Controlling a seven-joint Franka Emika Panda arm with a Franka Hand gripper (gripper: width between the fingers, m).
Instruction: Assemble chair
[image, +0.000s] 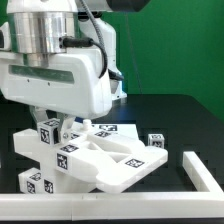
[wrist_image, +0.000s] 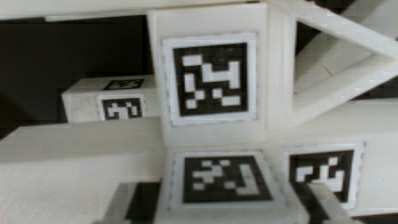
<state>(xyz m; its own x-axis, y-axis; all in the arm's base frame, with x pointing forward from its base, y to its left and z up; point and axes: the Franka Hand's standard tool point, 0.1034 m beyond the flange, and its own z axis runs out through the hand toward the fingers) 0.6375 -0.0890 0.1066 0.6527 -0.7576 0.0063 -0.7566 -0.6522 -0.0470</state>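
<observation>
White plastic chair pieces (image: 100, 160) lie heaped on the black table (image: 185, 120), seen from the exterior view below the big glossy robot arm (image: 60, 70). At the exterior view's left, a low tagged block (image: 36, 182) sits at the front edge of the heap, just behind the long white rail (image: 110, 210) that runs along the front of the table. Next to it a small cube (image: 52, 140) with tags on its faces sits on top of the pile, and the gripper (image: 58, 122) comes down right over its top. Its dark fingers (wrist_image: 151, 203) show in the wrist view on either side of a tagged face, and they look closed on the small cube, though the contact itself is partly hidden by the arm's body.

Further toward the middle, flat slabs (image: 120, 165) lie tilted and overlapping, one with an open cut-out, touching the cube's base. Behind them another tagged piece (image: 108, 128) lies flat. Toward the exterior view's right, a small cube (image: 155, 141) stands apart from the heap. At the far right the rail's short arm (image: 203, 172) turns back along the table.
</observation>
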